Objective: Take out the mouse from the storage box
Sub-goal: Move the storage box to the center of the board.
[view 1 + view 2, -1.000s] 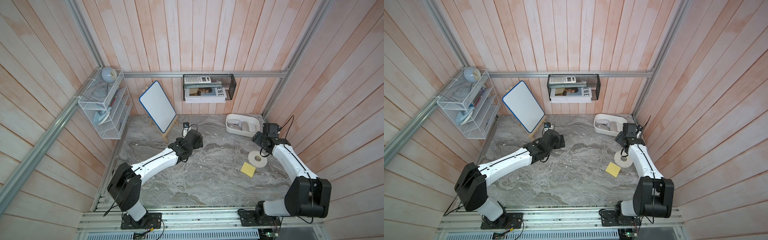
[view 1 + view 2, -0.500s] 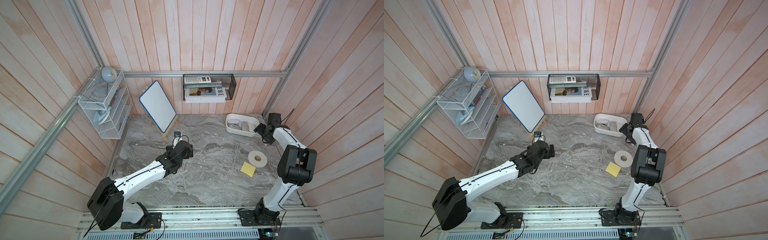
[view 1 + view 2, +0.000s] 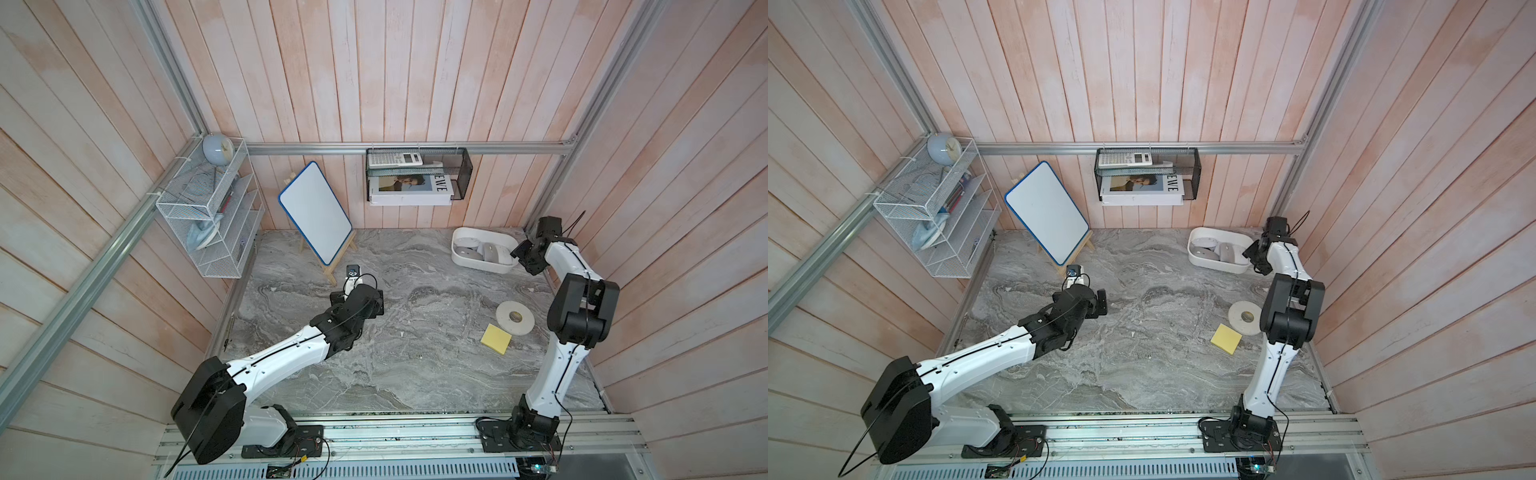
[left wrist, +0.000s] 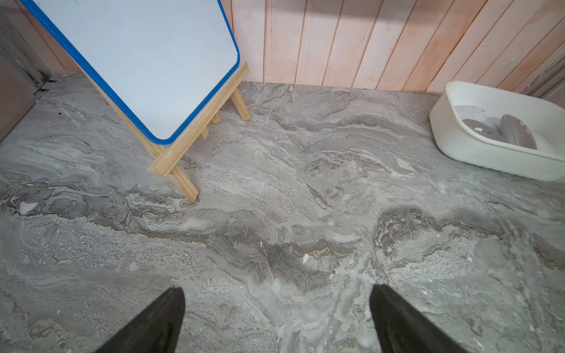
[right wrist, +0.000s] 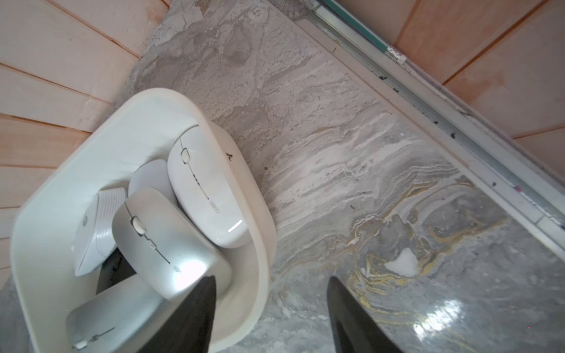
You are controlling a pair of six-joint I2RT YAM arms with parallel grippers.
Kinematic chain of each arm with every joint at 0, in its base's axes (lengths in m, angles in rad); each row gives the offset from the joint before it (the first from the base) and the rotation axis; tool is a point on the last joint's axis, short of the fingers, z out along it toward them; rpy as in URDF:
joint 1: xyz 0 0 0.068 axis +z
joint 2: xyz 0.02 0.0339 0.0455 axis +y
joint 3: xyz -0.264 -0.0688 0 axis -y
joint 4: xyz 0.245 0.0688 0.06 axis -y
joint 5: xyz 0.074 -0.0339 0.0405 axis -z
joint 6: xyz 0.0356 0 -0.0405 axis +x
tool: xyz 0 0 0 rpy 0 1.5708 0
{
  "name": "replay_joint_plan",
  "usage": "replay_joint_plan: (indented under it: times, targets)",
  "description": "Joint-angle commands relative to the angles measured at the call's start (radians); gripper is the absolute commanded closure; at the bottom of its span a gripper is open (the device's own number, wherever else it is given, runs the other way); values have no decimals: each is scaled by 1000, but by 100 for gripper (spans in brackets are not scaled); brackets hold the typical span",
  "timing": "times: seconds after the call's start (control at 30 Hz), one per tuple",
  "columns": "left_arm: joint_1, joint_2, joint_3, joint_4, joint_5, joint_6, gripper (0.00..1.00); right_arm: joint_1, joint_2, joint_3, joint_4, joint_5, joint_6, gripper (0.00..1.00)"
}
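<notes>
With the silver mouse [image 5: 165, 244] lying in the storage box [image 5: 263, 220] at the worktop's [image 5: 367, 183] one o'clock corner, the half-spread, empty right hand [image 5: 271, 277] straddles the box's wall and should shift inward so both fingers flank the mouse.

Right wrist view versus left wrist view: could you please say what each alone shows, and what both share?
Only the right wrist view: the right fingers, apart, astride the wall of the storage box, and a metal rail edging the table. Only the left wrist view: the whiteboard on its wooden easel, and the left fingers wide apart. Both: the box holding a silver mouse, the marble table, the plank wall.
</notes>
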State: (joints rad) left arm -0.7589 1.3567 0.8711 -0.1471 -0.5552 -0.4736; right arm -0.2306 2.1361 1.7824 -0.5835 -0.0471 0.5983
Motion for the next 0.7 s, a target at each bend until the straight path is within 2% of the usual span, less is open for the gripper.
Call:
replay_joint_plan:
  times: [0.0, 0.17, 0.4, 0.67]
  targets:
    - [0, -2, -14, 25, -15, 16, 0, 0, 47, 58, -72, -29, 1, 44]
    - [0, 2, -21, 29, -27, 18, 0, 9, 79, 97, -95, -41, -13, 56]
    - [1, -10, -33, 29, -51, 27, 0, 26, 97, 123, -133, -22, -26, 64]
    - [13, -55, -55, 8, -78, 29, 0, 30, 103, 123, -153, -1, -28, 68]
